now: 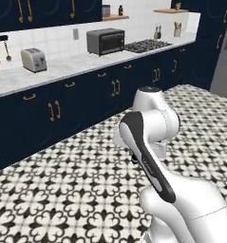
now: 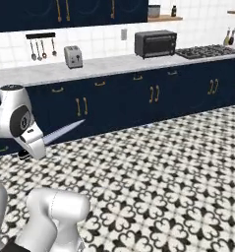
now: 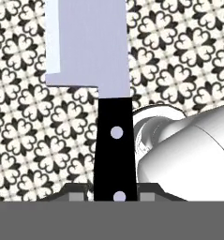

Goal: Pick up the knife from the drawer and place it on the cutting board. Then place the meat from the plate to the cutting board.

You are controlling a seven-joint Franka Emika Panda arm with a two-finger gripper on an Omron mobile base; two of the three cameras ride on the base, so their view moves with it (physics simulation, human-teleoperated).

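The fingers [image 3: 114,197] are closed on the knife [image 3: 112,117] by its black handle, the blade pointing away over the patterned floor [image 3: 188,56].

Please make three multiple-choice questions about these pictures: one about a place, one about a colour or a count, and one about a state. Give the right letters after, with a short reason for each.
1. Where does the toaster stand?
A. on the floor
B. on the pale counter, left of the toaster oven
C. on the stove

2. What colour is the handle of the knife?
A. black with pale rivets
B. brass
C. red

3. In what state is the gripper?
A. open and empty
B. shut on the knife handle
C. shut on a plate

Answers:
1. B, the right base view shows it on the counter, left of the oven.
2. A, the hand view shows a black handle with two pale dots.
3. B, in the hand view the handle sits between the jaws, with the blade pointing away over the patterned floor.
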